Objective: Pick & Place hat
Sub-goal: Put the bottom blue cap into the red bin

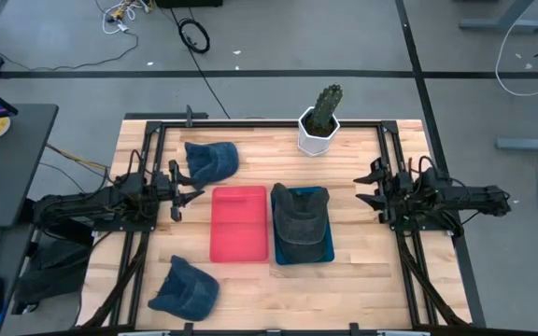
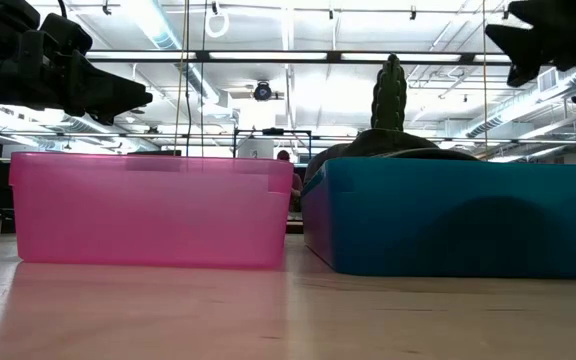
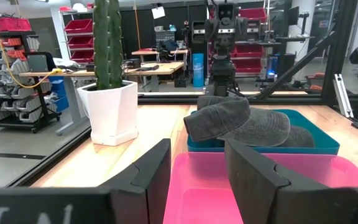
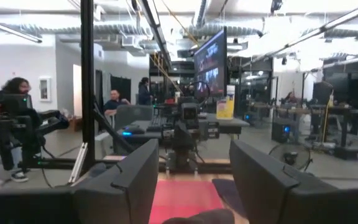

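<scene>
The pink bin (image 1: 239, 224) and the teal bin (image 1: 323, 250) stand side by side, with a narrow gap between them. The potted cactus (image 1: 321, 119) blocks the far side. Bare wood lies open near both arms.

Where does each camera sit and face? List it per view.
High: above the table, straight down; left claw and right claw flank pink bin and teal bin.
Low: tabletop height, level at both bins' walls; arms overhead.
Left wrist: on left arm, facing grey hat, cactus; own fingers apart.
Right wrist: on right arm, facing the room; own fingers apart.
Shared: high and left wrist show the grey hat.
</scene>
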Robot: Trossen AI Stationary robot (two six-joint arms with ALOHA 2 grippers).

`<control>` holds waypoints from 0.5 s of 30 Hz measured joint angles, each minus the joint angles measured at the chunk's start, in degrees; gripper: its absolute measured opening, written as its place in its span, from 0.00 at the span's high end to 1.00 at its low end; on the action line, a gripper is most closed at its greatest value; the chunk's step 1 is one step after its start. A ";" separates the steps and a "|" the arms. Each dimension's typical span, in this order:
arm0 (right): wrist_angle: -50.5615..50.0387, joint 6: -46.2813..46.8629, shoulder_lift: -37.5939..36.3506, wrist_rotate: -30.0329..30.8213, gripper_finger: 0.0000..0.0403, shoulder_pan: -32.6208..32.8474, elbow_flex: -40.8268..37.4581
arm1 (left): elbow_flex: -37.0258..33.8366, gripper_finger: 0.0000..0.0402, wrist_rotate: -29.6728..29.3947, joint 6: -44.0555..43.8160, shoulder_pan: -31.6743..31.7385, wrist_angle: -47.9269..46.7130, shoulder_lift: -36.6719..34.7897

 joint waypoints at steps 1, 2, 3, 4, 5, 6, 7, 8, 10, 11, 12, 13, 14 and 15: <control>1.46 -0.34 0.00 0.01 0.50 0.00 -0.96 | 0.00 0.61 0.00 0.00 0.00 -0.02 -0.01; 2.92 -0.73 0.00 0.01 0.50 0.00 -1.85 | 0.02 0.61 0.00 0.00 -0.01 -0.01 -0.01; 3.81 -1.07 0.00 0.01 0.50 0.00 -2.54 | 0.02 0.61 0.00 0.00 0.01 0.00 -0.01; 4.19 -1.51 0.00 0.01 0.50 0.00 -3.10 | 0.02 0.61 0.00 0.00 0.01 -0.01 -0.01; 4.21 -1.94 0.00 0.01 0.50 0.00 -3.45 | 0.02 0.61 0.00 0.00 0.01 -0.01 -0.02; 4.01 -2.24 0.00 0.02 0.50 0.00 -3.64 | 0.00 0.61 0.00 0.00 0.00 0.00 -0.02; 3.94 -2.40 0.00 0.18 0.50 0.00 -3.84 | 0.00 0.61 0.00 0.00 0.01 0.00 -0.02; 3.95 -2.50 0.00 0.79 0.50 0.00 -4.06 | 0.00 0.61 0.00 0.00 0.01 -0.02 0.00; 3.17 -2.48 0.00 2.25 0.50 0.00 -4.37 | 0.02 0.61 0.00 0.00 0.01 0.00 0.00; 2.26 -2.49 0.00 3.18 0.50 0.00 -4.38 | 0.02 0.61 0.00 0.00 0.01 -0.01 0.00; 1.33 -2.64 0.00 4.14 0.50 0.00 -4.38 | 0.01 0.61 0.00 0.00 0.00 0.00 -0.01; 0.31 -2.94 0.00 5.17 0.50 0.00 -4.38 | 0.02 0.61 0.00 0.00 0.01 -0.02 0.00; -0.70 -3.09 0.00 5.97 0.50 0.00 -4.38 | 0.02 0.61 0.00 0.00 -0.01 -0.02 -0.01; -1.36 -3.36 0.00 6.63 0.50 0.00 -4.38 | 0.00 0.61 0.00 0.00 0.01 0.00 0.00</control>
